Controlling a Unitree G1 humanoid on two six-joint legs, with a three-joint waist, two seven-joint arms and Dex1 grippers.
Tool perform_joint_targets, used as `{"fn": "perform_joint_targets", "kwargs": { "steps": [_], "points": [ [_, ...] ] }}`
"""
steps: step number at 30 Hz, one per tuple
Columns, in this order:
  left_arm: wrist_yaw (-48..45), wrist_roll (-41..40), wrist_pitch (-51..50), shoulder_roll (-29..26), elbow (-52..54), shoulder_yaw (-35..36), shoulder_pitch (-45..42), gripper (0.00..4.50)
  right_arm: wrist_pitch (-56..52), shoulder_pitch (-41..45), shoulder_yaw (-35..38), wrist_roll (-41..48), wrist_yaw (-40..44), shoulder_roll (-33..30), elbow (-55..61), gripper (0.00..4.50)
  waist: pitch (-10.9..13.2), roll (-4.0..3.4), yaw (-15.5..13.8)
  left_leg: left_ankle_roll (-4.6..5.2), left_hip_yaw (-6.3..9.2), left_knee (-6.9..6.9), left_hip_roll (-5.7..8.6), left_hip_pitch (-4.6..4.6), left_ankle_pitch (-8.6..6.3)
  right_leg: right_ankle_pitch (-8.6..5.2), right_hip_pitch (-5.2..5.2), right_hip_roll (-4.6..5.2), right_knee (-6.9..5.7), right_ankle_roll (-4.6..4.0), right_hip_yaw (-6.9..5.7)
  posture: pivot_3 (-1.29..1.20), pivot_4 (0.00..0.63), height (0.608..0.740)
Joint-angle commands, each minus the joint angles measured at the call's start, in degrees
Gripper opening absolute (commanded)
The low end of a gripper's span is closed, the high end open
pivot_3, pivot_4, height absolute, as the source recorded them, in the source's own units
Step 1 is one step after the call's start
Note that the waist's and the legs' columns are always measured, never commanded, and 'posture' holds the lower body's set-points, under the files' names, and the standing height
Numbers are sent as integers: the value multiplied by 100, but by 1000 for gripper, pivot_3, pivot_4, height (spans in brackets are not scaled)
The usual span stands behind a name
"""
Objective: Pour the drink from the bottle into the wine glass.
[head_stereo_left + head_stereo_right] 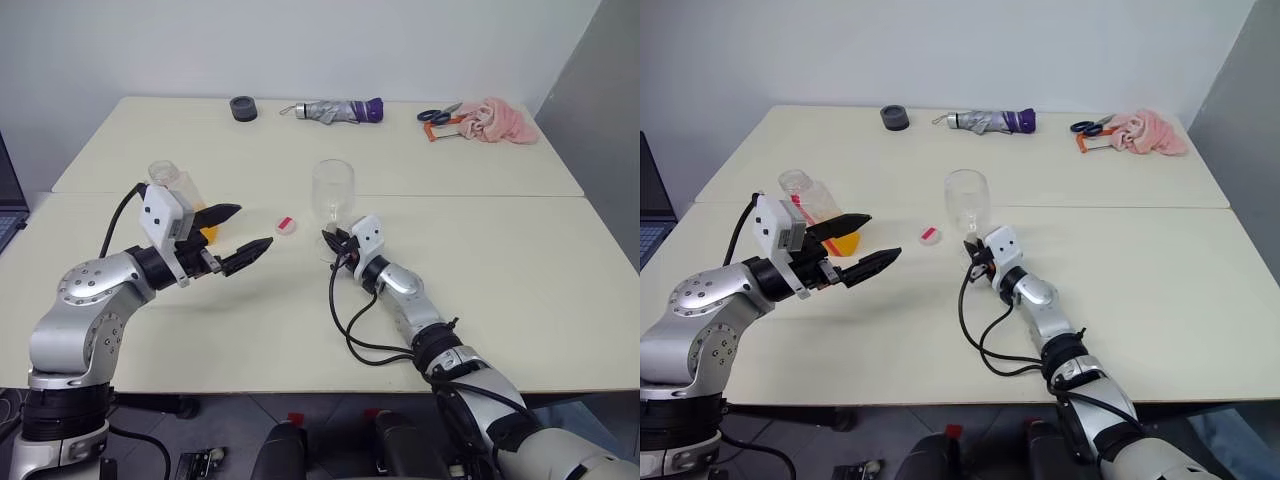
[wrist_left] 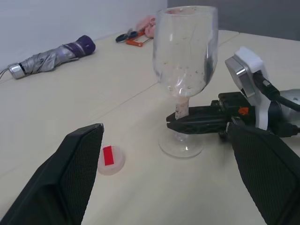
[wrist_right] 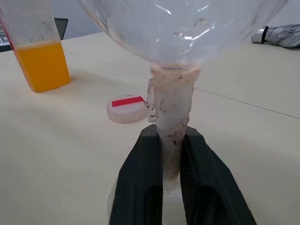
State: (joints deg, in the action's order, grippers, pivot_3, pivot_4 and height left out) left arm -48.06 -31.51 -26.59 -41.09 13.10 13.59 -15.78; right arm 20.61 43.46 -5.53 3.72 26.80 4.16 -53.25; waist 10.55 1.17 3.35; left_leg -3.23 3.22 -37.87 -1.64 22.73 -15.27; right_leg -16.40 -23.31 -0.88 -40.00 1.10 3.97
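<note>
Between the right hand's (image 1: pixel 332 240) two black fingers (image 3: pixel 140 183) stands the wine glass (image 1: pixel 333 197) by its stem, upright on the counter (image 1: pixel 500 260). Beside it lies a red-and-white cap (image 1: pixel 286 225). Well left, the left hand (image 1: pixel 232 237) hangs spread, just in front of the bottle (image 1: pixel 810 205) of orange drink (image 3: pixel 43 65).

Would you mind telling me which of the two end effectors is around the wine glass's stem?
The right end effector: its fingers flank the wine glass stem. The left end effector hangs open, apart, near the bottle.

Silver-grey jointed arms, white wrist modules, loose black cables, black two-fingered left claw (image 1: pixel 243 238).
</note>
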Motion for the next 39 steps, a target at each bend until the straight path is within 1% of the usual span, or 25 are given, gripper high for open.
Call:
{"fn": "perform_joint_targets", "kwargs": {
  "steps": [1,8,9,12,17,23,26,29,32,36,39],
  "points": [
    [0,-92,34,-7,178,81,-79,4500,150,89,107,68,55,69,109,1793,0,0,1,0,0,0,0,0,0,0,0,0,0,0,0,0,150,740],
    [-13,-94,29,16,170,45,-126,4500,133,37,136,48,85,73,175,4263,0,0,1,0,1,0,0,0,0,0,0,0,0,0,-1,0,150,740],
    [-16,-93,34,23,166,37,-136,4500,131,21,140,39,83,72,194,4465,0,0,1,0,0,0,0,0,0,0,0,0,0,0,0,0,150,740],
    [-36,-112,43,68,149,7,-204,4500,52,-76,135,34,139,26,318,4465,0,0,-1,0,1,0,0,0,0,0,0,0,0,0,-2,0,150,740],
    [-27,-131,25,105,243,36,-168,4500,-171,-472,63,28,323,-121,766,4465,0,0,-4,0,1,0,0,1,0,0,0,0,0,0,0,0,150,740],
    [83,-162,-11,163,351,102,-101,4500,-570,-988,34,76,407,-223,1521,4465,0,0,-4,0,2,-1,0,0,0,0,1,0,-1,0,-1,0,150,740],
    [217,-175,-5,238,444,168,-28,4500,-771,-1410,-133,20,519,-299,2091,4465,0,0,-7,0,4,-1,-1,0,0,0,2,0,0,0,-1,0,150,740],
    [413,-189,-8,329,604,238,186,4500,-960,-1793,-256,7,582,-449,2717,4465,-1,1,-8,0,3,0,-2,1,0,0,2,2,1,1,1,0,150,740],
    [973,67,204,624,546,421,556,4500,-1300,-2242,-407,55,820,-783,3632,4465,0,0,-14,0,3,0,-3,0,0,-1,2,4,2,1,1,0,150,740],
    [1401,233,296,971,621,516,1243,4500,-2131,-2830,-498,567,1319,-1302,5133,4465,0,0,-35,0,5,-3,-3,1,0,-1,4,8,2,2,2,0,150,740],
    [1919,579,455,1299,636,464,1604,4500,-2724,-3083,-546,857,1671,-1780,5969,4465,0,0,-50,0,6,-4,-4,0,-1,-1,5,9,3,2,1,0,150,740]
  ]
}}
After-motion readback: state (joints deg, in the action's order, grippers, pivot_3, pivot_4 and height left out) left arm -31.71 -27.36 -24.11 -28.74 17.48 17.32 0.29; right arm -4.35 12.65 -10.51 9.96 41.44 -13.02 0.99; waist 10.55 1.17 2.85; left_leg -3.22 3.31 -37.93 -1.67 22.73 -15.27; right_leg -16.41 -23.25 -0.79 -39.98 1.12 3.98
